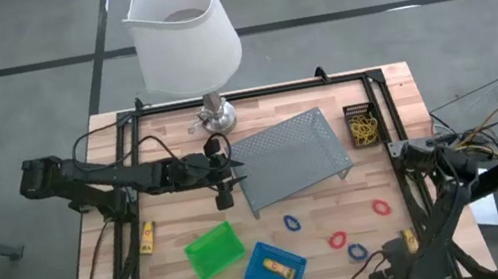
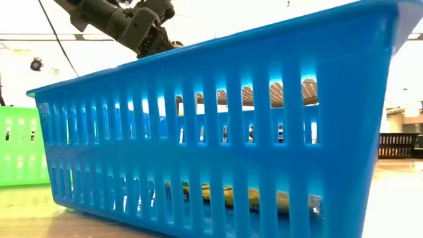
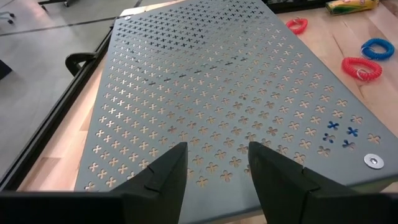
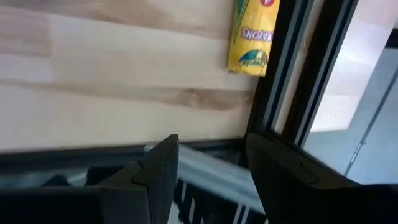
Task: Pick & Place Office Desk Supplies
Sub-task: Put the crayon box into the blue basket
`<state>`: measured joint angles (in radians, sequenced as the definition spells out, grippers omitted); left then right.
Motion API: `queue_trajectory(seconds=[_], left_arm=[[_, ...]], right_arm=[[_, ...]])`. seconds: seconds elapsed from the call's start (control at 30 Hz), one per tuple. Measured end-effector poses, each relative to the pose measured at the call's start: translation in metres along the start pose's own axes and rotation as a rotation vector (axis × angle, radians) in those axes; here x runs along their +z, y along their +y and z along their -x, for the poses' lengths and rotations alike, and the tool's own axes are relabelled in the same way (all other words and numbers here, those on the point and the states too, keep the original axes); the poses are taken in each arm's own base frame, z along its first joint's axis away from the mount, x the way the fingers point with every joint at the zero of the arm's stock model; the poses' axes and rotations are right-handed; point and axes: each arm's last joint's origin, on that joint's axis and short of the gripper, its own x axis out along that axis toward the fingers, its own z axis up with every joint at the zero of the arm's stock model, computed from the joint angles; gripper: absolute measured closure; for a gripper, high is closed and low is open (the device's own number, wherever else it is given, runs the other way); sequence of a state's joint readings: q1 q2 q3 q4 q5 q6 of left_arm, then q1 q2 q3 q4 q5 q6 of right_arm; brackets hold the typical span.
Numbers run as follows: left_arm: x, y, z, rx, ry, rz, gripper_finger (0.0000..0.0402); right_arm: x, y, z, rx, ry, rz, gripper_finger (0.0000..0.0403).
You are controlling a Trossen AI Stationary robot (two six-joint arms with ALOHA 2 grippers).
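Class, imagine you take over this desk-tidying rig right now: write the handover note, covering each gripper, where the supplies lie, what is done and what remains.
Left gripper: jaws open, empty, at the grey mesh tray's edge.
Right gripper: jaws open, empty, moving at the table's near right corner.
Done: one crayon pack lies in the blue bin; rubber bands fill the black bin.
Green bin looks empty.
Left: loose crayon packs by the left edge and near right corner; blue loops and red loops lie on the wood.
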<state>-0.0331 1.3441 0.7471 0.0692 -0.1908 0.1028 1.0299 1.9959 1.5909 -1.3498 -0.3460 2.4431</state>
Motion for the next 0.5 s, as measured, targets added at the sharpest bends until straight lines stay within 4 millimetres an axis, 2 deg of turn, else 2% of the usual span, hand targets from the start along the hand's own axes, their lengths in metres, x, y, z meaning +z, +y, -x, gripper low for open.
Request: queue_trajectory(seconds=[0.3,0.5], left_arm=[[0.000,0.000,0.000,-0.001,0.000,0.000,0.0227],[0.000,0.000,0.000,0.000,0.001,0.000,0.0227]], right_arm=[[0.003,0.003,-0.030,-0.151,-0.191,-0.061,0.0216],[0.002,0.010,-0.045,-0.196,-0.244,-0.073,0.0216]])
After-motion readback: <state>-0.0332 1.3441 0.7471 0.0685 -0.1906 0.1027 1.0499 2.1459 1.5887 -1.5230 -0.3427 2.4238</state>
